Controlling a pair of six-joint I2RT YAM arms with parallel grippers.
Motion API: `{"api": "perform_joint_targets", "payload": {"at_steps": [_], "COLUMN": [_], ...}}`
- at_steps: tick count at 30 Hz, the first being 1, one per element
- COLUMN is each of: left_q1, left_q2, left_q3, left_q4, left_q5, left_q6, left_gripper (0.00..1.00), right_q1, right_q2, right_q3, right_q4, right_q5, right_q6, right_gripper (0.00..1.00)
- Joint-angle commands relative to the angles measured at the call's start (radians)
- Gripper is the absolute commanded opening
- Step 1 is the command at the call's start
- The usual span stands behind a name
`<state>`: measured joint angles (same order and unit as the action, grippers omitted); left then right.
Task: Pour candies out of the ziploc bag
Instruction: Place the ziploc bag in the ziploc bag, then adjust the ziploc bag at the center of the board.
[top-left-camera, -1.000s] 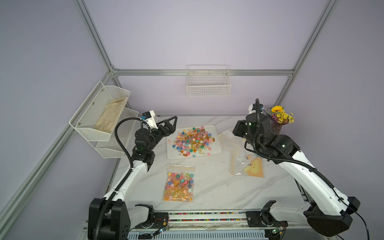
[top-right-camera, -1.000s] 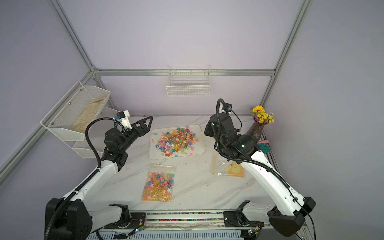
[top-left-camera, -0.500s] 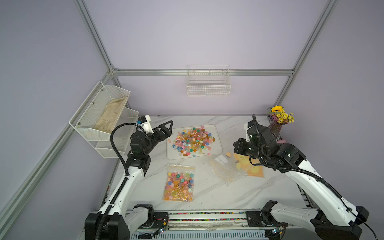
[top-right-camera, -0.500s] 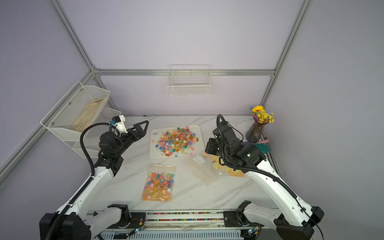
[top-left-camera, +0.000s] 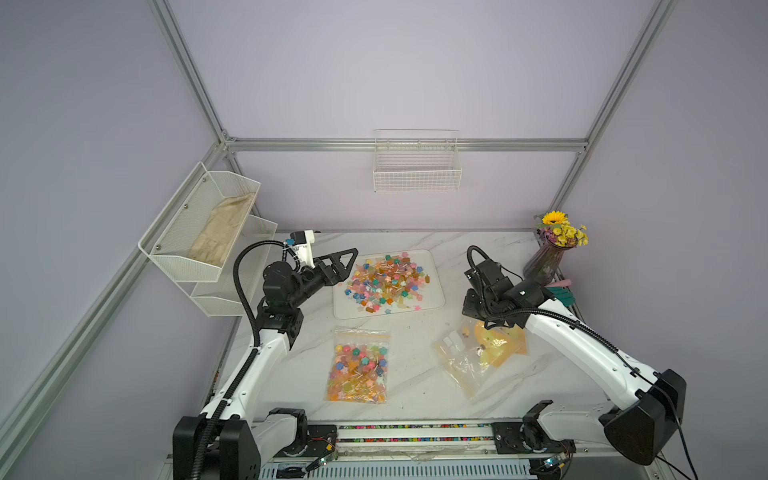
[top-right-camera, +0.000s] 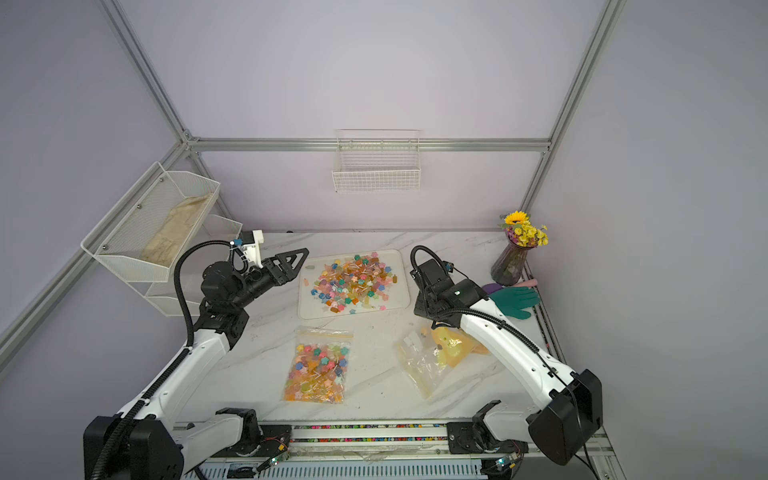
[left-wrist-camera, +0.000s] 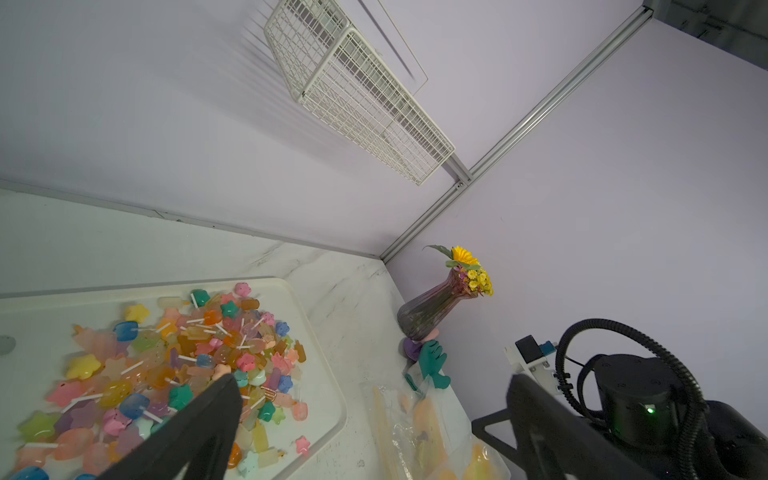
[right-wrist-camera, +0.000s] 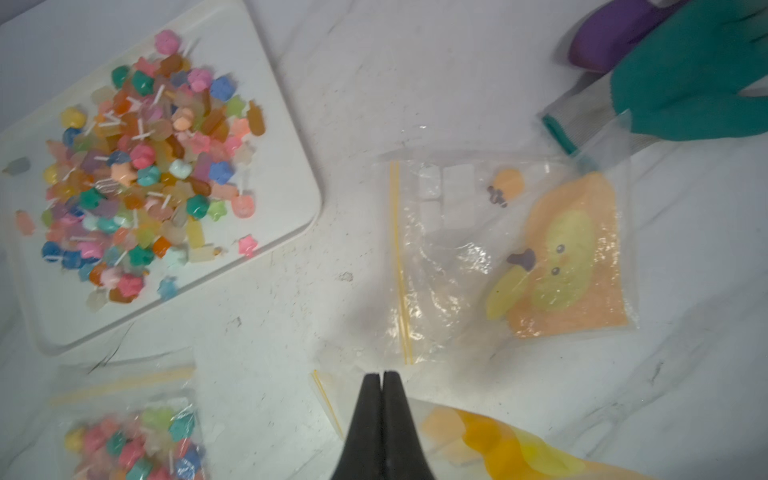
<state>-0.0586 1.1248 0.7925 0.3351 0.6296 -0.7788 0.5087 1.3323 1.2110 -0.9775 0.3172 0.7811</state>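
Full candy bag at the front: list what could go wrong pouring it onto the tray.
1. The tray is already heaped with candies, some near its low rim; more could roll onto the table.
2. The full bag lies flat and its zip's state is unclear; lifted by the wrong end, it may dump short.
3. The open left end effector hangs by the heap and could sweep pieces off.
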Motion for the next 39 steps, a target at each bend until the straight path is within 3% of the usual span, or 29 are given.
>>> {"api": "perform_joint_targets", "payload": {"at_steps": [1,4,8,13,16,20,24,27,33,39], "left_q1": [0.005,0.005,0.005,0.005,0.005,0.005,0.005,0.005,-0.008,-0.121], "left_q2": [0.005,0.006,-0.005,-0.036,-0.048,-0.068,-0.084,-0.081,-0.083,-0.01], "left_q3": [-0.019,-0.021,-0.014,0.035,0.074,0.081,0.067,0.062,-0.006,0.075], "left_q4": [0.042,0.038,-0.024,-0.318,-0.506,-0.613,-0.714,-0.825,-0.962,-1.141], "left_q5": [0.039,0.045,0.033,-0.092,-0.177,-0.224,-0.285,-0.348,-0.401,-0.611], "left_q6": [0.022,0.021,0.028,0.081,0.131,0.135,0.089,0.033,-0.174,-0.357], "left_gripper": [1.0,1.0,1.0,1.0,1.0,1.0,1.0,1.0,0.96,0.91], "right_q1": [-0.037,-0.063,-0.082,-0.098,-0.099,-0.097,-0.087,-0.069,0.003,0.069], "right_q2": [0.025,0.069,0.105,0.117,0.112,0.045,-0.052,-0.064,-0.041,-0.024], "right_q3": [-0.012,-0.006,0.011,0.04,0.059,0.049,0.002,-0.007,-0.033,-0.075], "right_q4": [0.058,0.084,0.105,0.135,0.144,0.222,0.363,0.373,0.384,0.421], "right_q5": [0.141,0.191,0.255,0.294,0.3,0.239,0.006,-0.061,-0.012,0.088], "right_q6": [0.012,0.013,0.021,0.017,0.013,-0.066,-0.227,-0.259,-0.242,-0.209], "right_gripper": [0.0,0.01,0.15,0.47,0.6,0.62,0.62,0.62,0.61,0.61]}}
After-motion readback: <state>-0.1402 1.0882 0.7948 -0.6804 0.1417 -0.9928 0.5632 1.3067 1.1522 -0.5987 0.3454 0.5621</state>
